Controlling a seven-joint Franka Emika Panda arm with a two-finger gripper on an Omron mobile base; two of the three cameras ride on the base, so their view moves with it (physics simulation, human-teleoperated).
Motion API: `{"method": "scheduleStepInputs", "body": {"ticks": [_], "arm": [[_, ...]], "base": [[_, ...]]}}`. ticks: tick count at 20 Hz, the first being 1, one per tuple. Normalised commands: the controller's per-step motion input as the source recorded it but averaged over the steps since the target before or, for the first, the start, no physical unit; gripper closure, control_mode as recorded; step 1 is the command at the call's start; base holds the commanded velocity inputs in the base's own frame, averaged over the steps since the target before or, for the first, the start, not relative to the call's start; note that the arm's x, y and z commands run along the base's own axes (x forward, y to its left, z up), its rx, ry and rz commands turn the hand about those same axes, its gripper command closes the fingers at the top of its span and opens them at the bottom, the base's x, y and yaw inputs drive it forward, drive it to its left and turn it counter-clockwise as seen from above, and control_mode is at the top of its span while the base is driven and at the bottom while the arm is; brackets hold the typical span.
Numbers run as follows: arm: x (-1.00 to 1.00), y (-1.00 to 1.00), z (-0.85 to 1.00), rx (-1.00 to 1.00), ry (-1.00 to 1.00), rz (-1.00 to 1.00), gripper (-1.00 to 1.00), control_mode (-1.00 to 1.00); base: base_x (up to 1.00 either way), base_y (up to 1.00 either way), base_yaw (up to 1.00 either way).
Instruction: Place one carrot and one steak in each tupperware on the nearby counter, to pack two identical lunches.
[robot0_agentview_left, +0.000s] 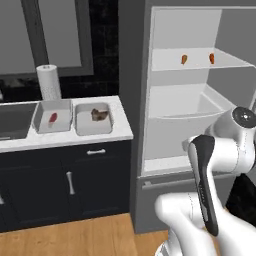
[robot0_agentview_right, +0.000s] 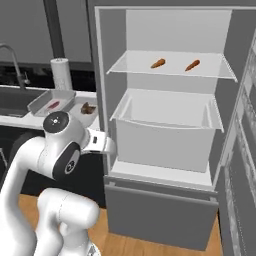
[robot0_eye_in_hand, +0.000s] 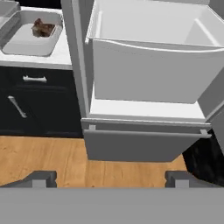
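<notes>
Beside the marble counter (robot0_agentview_left: 65, 137), an open fridge (robot0_agentview_right: 165, 125) above wood floor (robot0_eye_in_hand: 43, 159); gripper (robot0_eye_in_hand: 111, 178) spread wide, empty.

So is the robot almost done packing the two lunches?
About halfway. Done: the red steak lies in the left tupperware and the brown steak in the right tupperware. In hand: nothing; the gripper is open, facing the fridge. Left: both carrots sit on the top fridge shelf, one needed in each box.

Two orange carrots (robot0_agentview_right: 158, 63) (robot0_agentview_right: 192, 65) apart on upper fridge shelf. Red steak (robot0_agentview_left: 52, 118) in left tupperware (robot0_agentview_left: 52, 116), brown steak (robot0_agentview_left: 99, 115) in right tupperware (robot0_agentview_left: 93, 120), side by side on marble table (robot0_agentview_left: 65, 139).
</notes>
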Motion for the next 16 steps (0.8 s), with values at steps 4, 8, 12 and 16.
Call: {"method": "scheduleStepInputs", "body": {"ticks": [4, 8, 12, 16], "arm": [[0.00, 0.00, 0.00, 0.00, 0.00, 0.00, -1.00, 1.00], [0.00, 0.00, 0.00, 0.00, 0.00, 0.00, -1.00, 1.00], [0.00, 0.00, 0.00, 0.00, 0.00, 0.00, -1.00, 1.00], [0.09, -0.04, 0.04, 0.01, -0.06, 0.01, -1.00, -1.00]], "base": [[0.79, -0.60, 0.00], [0.79, -0.43, 0.00], [0.81, -0.51, 0.00], [0.33, -0.18, 0.00]]}}
